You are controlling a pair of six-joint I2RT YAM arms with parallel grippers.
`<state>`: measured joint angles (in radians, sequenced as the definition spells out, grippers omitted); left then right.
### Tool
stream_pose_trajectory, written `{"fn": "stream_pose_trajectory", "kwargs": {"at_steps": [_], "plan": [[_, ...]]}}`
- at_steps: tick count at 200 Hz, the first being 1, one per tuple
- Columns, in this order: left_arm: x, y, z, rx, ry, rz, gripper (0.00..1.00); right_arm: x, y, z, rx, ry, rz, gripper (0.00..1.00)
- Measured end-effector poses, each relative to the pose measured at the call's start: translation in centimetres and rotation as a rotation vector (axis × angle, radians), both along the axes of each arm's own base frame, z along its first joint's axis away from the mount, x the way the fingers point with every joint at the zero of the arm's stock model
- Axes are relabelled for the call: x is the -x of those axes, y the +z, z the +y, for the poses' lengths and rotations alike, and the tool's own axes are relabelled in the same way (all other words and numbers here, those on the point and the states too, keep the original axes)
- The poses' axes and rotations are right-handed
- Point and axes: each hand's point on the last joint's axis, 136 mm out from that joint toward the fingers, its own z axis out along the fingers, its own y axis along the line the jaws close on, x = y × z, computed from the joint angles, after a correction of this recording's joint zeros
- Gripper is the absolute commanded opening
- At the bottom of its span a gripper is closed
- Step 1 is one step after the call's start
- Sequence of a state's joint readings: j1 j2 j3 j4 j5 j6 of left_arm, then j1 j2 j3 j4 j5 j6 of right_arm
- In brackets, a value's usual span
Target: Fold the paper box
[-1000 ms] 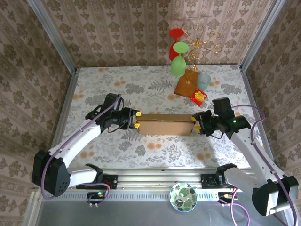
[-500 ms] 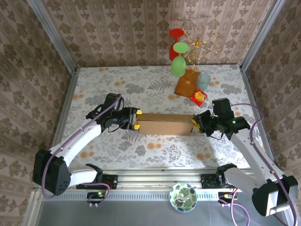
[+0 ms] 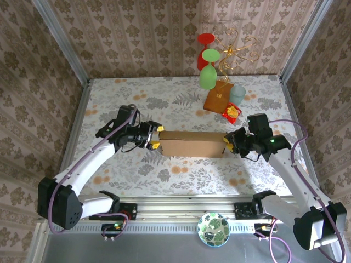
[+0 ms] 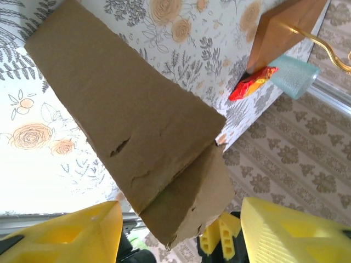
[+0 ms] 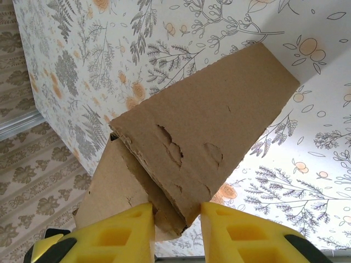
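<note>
Brown paper box lies near packet, red wrapper, teal cup.

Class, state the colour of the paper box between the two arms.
Plain brown; the paper box shows best in the left wrist view.

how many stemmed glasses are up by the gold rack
2: a red glass topmost and a green glass just below it, both beside the gold rack. Others could be hidden behind them.
</note>
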<state>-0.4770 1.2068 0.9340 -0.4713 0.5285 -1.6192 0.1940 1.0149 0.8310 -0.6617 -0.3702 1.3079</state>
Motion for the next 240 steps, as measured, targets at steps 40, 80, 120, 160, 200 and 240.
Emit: {"fn": "stream_pose_trajectory", "kwargs": {"at_steps": [40, 80, 120, 160, 200, 240], "plan": [[1.0, 0.1, 0.4, 0.006, -0.017, -0.016, 0.35, 0.0, 0.0, 0.0, 0.000, 0.000, 0.000, 0.27], [1.3, -1.3, 0.4, 0.008, -0.020, -0.006, 0.26, 0.0, 0.0, 0.0, -0.001, 0.000, -0.001, 0.26], [0.8, -1.5, 0.1, 0.036, -0.017, -0.050, 0.20, 0.0, 0.0, 0.0, 0.000, -0.001, -0.001, 0.27], [1.0, -1.5, 0.3, 0.053, -0.011, -0.072, 0.23, 0.0, 0.0, 0.0, 0.007, 0.012, -0.007, 0.27], [1.4, -1.7, 0.5, 0.027, -0.049, -0.083, 0.28, 1.0, -0.1, -0.1, 0.056, 0.084, -0.012, 0.29], [2.2, -2.1, 0.5, -0.001, -0.134, -0.135, 0.31, 4.1, -0.7, -0.3, 0.091, 0.164, -0.028, 0.29]]}}
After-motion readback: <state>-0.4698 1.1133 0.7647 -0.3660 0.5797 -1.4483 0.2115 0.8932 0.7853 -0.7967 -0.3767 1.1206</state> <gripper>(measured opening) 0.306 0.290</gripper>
